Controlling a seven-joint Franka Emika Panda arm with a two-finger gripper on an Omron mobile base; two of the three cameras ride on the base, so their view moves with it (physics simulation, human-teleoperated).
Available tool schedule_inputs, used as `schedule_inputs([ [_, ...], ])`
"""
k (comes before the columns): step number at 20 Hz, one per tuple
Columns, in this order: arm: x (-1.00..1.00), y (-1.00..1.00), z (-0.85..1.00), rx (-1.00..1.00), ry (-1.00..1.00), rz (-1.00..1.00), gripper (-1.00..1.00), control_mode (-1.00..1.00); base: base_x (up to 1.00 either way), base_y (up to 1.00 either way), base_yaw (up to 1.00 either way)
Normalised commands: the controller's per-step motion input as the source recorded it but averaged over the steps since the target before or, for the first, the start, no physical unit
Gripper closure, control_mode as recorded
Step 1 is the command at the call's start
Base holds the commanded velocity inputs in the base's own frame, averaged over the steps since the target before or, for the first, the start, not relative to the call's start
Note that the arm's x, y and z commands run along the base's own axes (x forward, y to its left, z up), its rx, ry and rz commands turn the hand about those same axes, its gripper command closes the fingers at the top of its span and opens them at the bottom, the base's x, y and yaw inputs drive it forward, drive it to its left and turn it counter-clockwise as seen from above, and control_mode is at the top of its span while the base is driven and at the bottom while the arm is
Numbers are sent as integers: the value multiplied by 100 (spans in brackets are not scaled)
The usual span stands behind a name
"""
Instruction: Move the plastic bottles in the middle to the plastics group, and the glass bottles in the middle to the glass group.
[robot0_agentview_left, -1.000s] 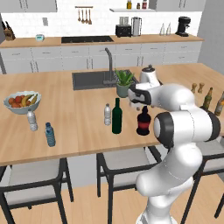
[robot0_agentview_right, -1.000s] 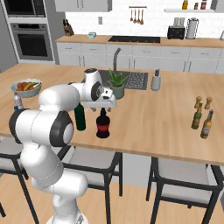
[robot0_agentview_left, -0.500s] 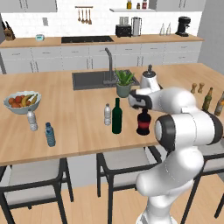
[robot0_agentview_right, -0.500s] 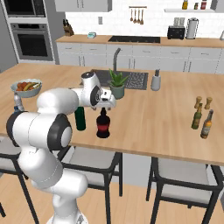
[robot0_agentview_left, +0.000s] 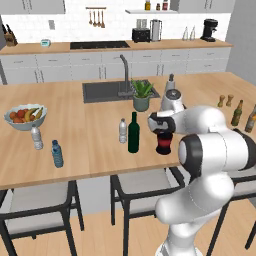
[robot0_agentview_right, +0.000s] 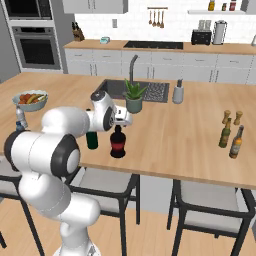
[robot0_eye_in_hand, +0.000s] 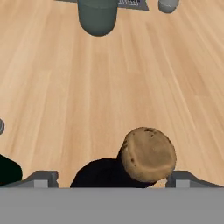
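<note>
The gripper (robot0_eye_in_hand: 111, 177) stands directly over the squat dark bottle (robot0_agentview_left: 164, 142), with its cork stopper (robot0_eye_in_hand: 148, 154) lying between the two fingertips (robot0_eye_in_hand: 41, 178). The jaws are spread wide, one on each side of the neck, and neither visibly touches the bottle. Nothing is held.

Position of the task items:
- The squat dark bottle with the red label stands upright near the front edge of the wooden island counter (robot0_agentview_left: 90, 150), in the middle zone.
- The tall green wine bottle (robot0_agentview_left: 133, 133) stands upright just to the left of it in the left base view.
- The small clear water bottle (robot0_agentview_left: 123, 131) stands just beside the wine bottle, on its far left side.
- The plastics group, a clear bottle (robot0_agentview_left: 36, 138) and a blue-tinted bottle (robot0_agentview_left: 57, 154), is at the left end of the counter near the fruit bowl (robot0_agentview_left: 25, 117).
- The glass group, two slim brown bottles (robot0_agentview_right: 230, 137), is at the right end of the counter, beside two small wooden shakers (robot0_agentview_right: 232, 117).

Progress assessment: all three middle bottles stand in the middle, well apart from both groups, so no transfer appears complete. The step in hand appears to be the grasp of the squat bottle at its neck. Remaining work, as judged: close on the neck, carry the bottle to the glass group, then move the wine bottle there and the water bottle to the plastics group.
</note>
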Motion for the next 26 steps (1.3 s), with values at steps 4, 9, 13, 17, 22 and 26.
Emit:
schedule_inputs([
  [4, 15, -2, 0, 0, -1, 0, 100, -100, 0, 0, 0],
  [9, 4, -3, 0, 0, -6, 0, 100, -100, 0, 0, 0],
  [13, -16, -17, 1, 6, -19, 0, 100, -100, 0, 0, 0],
  [17, -44, -36, 34, 14, -14, -1, 100, -100, 0, 0, 0],
  [22, -45, -66, 46, 1, -2, -25, 100, -100, 0, 0, 0],
  [26, -33, -76, 48, 0, 5, -36, 100, -100, 0, 0, 0],
])
